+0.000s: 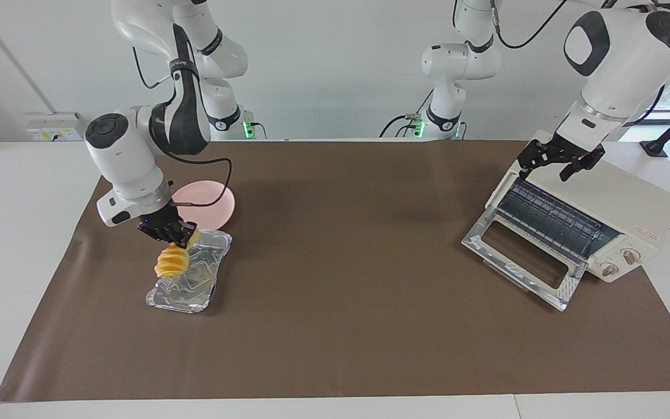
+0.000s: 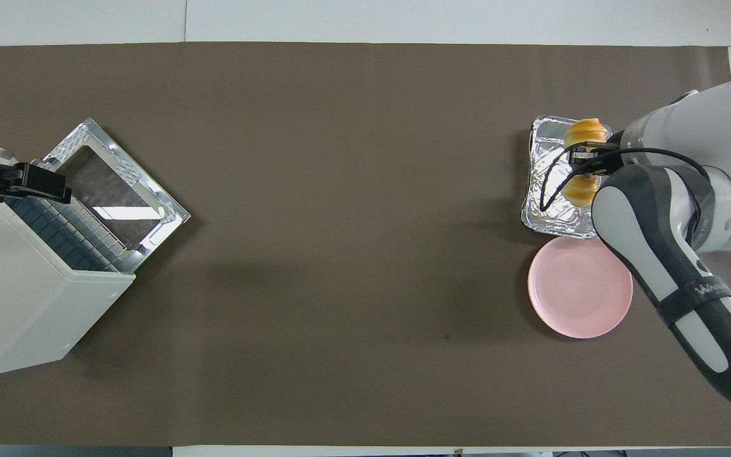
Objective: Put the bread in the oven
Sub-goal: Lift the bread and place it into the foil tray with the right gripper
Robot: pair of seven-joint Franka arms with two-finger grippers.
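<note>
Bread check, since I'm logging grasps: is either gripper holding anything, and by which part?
The right gripper holds the bread around its middle, over the foil tray. The left gripper holds nothing.

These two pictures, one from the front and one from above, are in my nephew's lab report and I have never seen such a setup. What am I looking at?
Both pictures show one table at the same moment. One camera faces the two robot arms from across the table; the other looks straight down from above the middle of the table.

Each arm ends in a gripper with two fingers. The right gripper is shut on the bread, a small yellow-orange ridged loaf, and holds it in the air over the foil tray. The pink plate, nearer to the robots than the tray, has nothing on it.

At the left arm's end of the table stands the oven, its glass door dropped open. The left gripper is over the oven's top front edge, open and holding nothing.

A brown mat covers the table.
</note>
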